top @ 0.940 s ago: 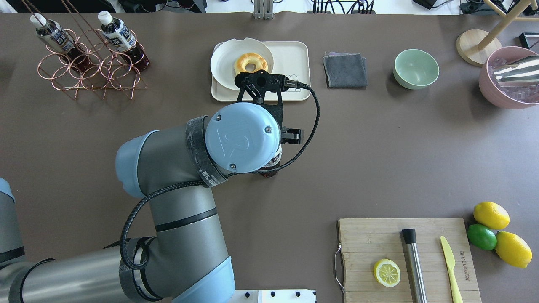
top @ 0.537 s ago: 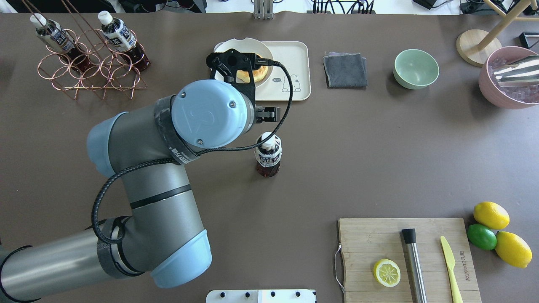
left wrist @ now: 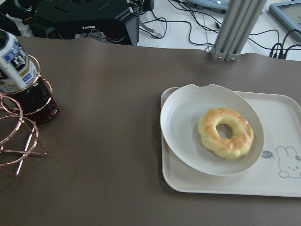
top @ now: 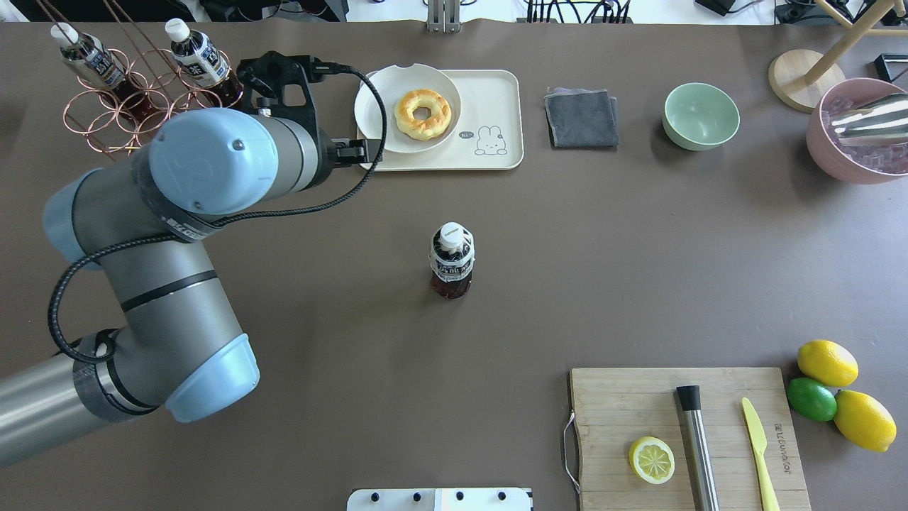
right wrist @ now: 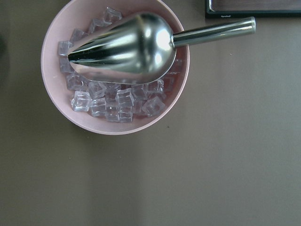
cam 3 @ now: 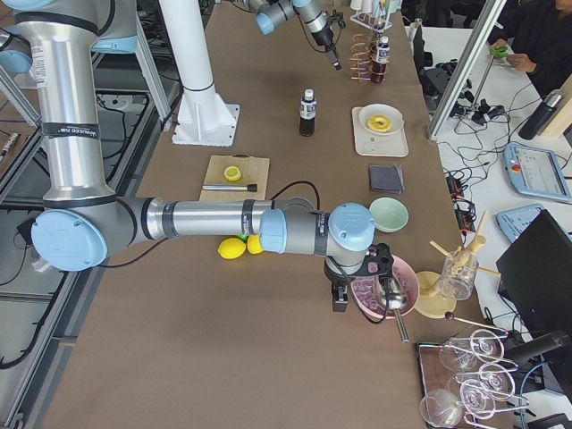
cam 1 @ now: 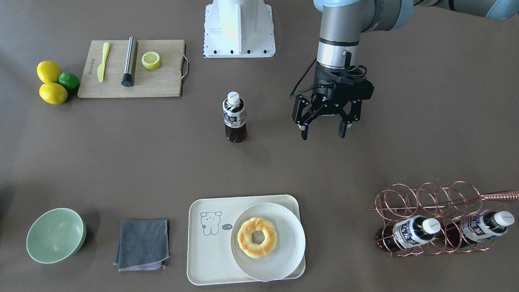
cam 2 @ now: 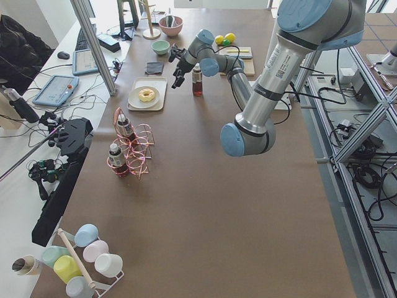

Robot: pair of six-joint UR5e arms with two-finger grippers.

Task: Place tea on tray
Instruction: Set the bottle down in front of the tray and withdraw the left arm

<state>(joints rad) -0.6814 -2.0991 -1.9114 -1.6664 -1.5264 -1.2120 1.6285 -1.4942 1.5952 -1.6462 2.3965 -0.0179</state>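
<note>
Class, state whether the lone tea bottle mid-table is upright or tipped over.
Upright: the bottle stands on its base on the table, white cap uppermost.

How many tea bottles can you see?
3. The standing bottle is alone in the middle of the table. The second bottle and third bottle lean in the copper rack. None seem hidden.

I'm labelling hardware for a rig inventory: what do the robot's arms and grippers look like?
The left arm has silver-grey tubes, pale blue joint caps, one embossed with a logo, and a black braided cable alongside. The left gripper is black, with two fingers. The right arm has the same colours.
</note>
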